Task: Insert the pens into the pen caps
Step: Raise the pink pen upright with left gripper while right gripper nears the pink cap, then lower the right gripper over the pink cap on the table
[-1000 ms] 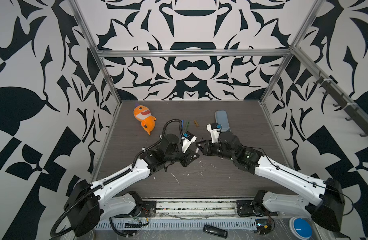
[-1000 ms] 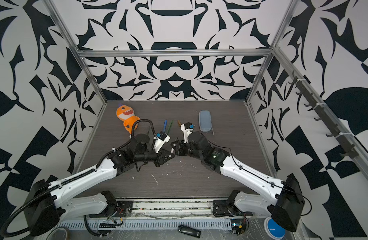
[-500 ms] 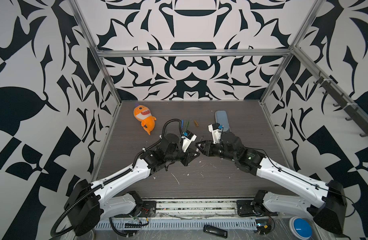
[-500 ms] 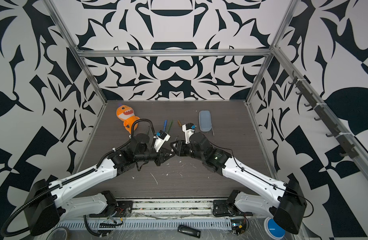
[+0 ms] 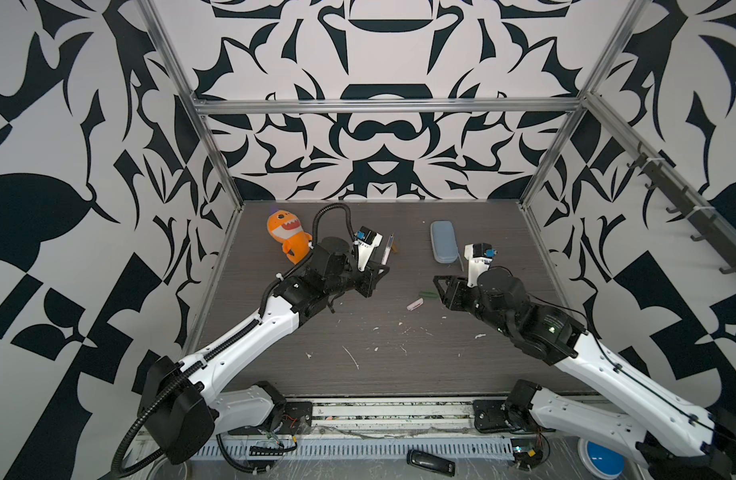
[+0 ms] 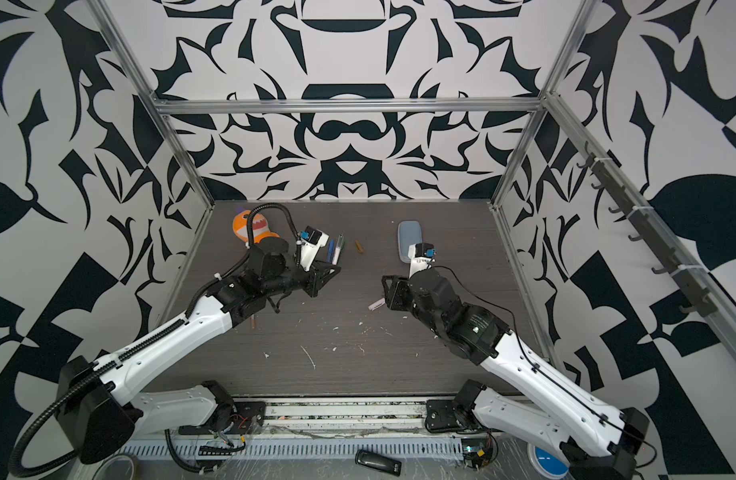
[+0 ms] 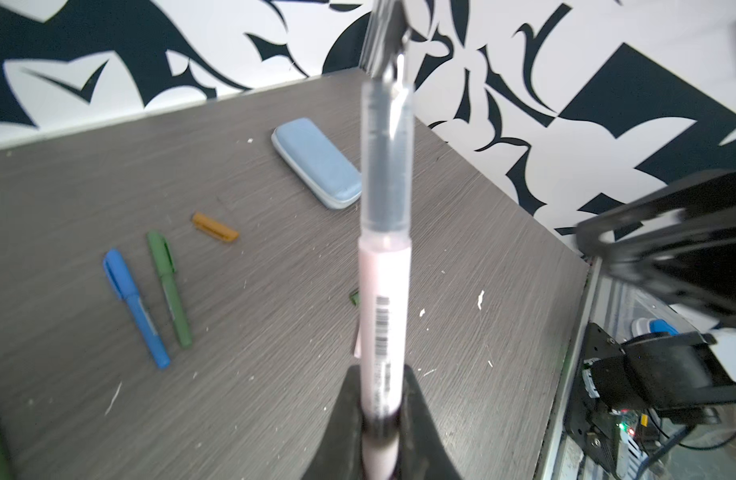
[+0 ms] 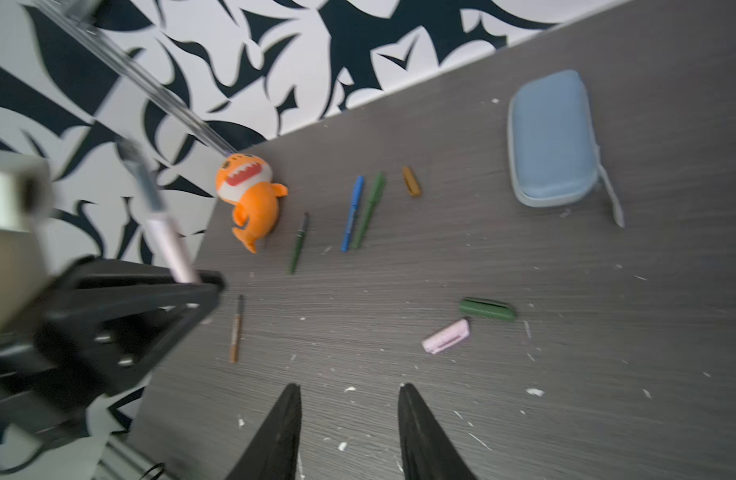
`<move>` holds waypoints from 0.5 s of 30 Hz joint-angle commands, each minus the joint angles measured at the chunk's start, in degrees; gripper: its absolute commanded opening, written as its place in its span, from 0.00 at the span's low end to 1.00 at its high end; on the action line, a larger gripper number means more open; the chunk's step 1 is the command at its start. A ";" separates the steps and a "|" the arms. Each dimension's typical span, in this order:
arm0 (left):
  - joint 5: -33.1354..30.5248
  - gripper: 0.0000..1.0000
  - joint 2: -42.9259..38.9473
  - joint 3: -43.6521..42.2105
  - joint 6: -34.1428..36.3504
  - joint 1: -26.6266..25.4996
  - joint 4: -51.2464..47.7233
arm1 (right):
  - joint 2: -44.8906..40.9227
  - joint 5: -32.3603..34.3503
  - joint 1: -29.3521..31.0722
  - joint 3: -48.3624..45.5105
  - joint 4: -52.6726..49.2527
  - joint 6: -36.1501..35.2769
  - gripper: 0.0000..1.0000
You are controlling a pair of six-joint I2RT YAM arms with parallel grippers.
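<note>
White flecks (image 5: 351, 358) dot the bench (image 5: 399, 374) toward its front edge. Past them, under the left arm on the bench's left side, the brown pen (image 8: 236, 328) lies flat with no cap. Around mid-bench the pink cap (image 5: 414, 304) and the green cap (image 5: 428, 294) lie close together but apart. They are near the right gripper (image 8: 348, 388), whose fingers stand spread with nothing between them. Left of centre, the left gripper (image 7: 380, 374) pinches the lower end of the pink pen (image 7: 385, 291). The pen rises clear of the bench with no cap on it, and its far tip is blurred. Farther back, the bare green pen (image 8: 298, 243) lies near the toy shark (image 5: 287, 232), which sits toward the back left corner. Right of that pen, the blue pen (image 7: 135, 307) and the capped green pen (image 7: 169, 289) lie side by side, each wearing its cap. The brown cap (image 7: 215, 226) lies alone beyond them. The case (image 5: 443, 241) lies near the back edge, right of centre.
</note>
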 commanded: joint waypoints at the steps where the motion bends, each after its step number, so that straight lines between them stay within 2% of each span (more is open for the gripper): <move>1: 7.46 0.00 2.32 4.47 5.81 0.05 2.20 | 4.16 1.74 -2.25 0.60 -4.25 0.82 0.42; 5: 9.58 0.00 4.43 5.83 8.00 0.28 1.80 | 9.65 -1.97 -6.90 0.43 -3.73 1.65 0.33; 8: 9.19 0.00 2.48 2.91 6.82 0.30 4.80 | 14.34 -7.65 -9.90 0.34 -2.48 2.09 0.22; 10: 8.55 0.00 -0.46 0.26 4.98 0.29 7.72 | 17.46 -9.85 -11.02 0.23 -0.75 2.00 0.21; 12: 7.89 0.00 -2.75 -1.53 3.38 0.23 10.01 | 21.17 -11.79 -11.50 0.73 1.01 1.71 0.24; 14: 6.87 0.00 -4.26 -2.48 2.63 0.30 10.80 | 25.60 -12.19 -11.51 2.51 0.81 1.30 0.39; 15: 6.39 0.00 -4.79 -2.85 2.41 0.28 10.83 | 27.95 -12.02 -11.55 3.76 0.29 1.31 0.42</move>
